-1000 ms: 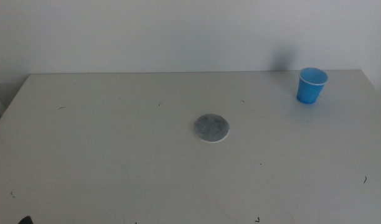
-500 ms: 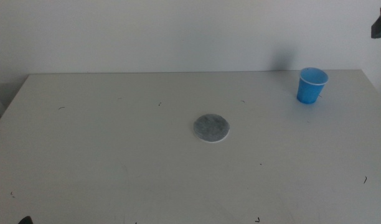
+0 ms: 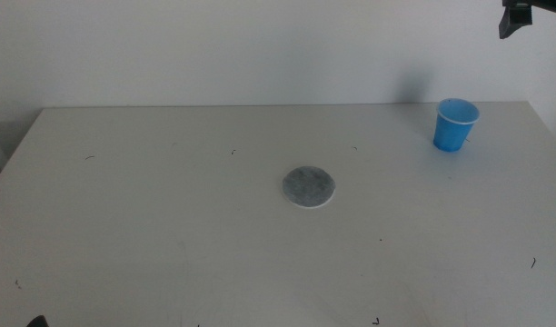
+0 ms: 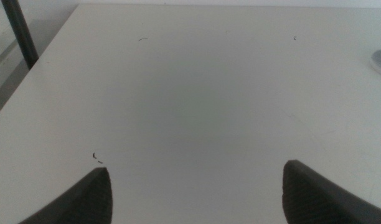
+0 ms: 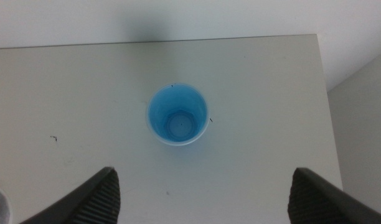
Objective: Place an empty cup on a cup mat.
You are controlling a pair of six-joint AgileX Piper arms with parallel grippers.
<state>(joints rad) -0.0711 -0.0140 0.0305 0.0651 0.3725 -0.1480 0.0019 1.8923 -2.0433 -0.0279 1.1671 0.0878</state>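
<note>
- Tabletop (image 3: pixel 169 227), a broad pale grey-white surface with small dark specks, fills most of the middle view.
- Right gripper (image 5: pixel 203 193), with dark jaws spread wide apart and nothing between them, is seen at the upper right corner of the middle view, high above the cup.
- Left gripper (image 4: pixel 197 193), jaws likewise apart and empty, is held over bare table and just shows at the bottom left edge of the middle view.
- Flat round mottled grey cup mat (image 3: pixel 308 186) with a thin white edge lies at frame centre.
- Small bright blue tapered disposable cup (image 3: pixel 454 124), upright and empty, stands at the upper right, well apart from the mat.
- Risk: the light cup could be tipped or crushed if the descent is off-centre or the squeeze too hard.
</note>
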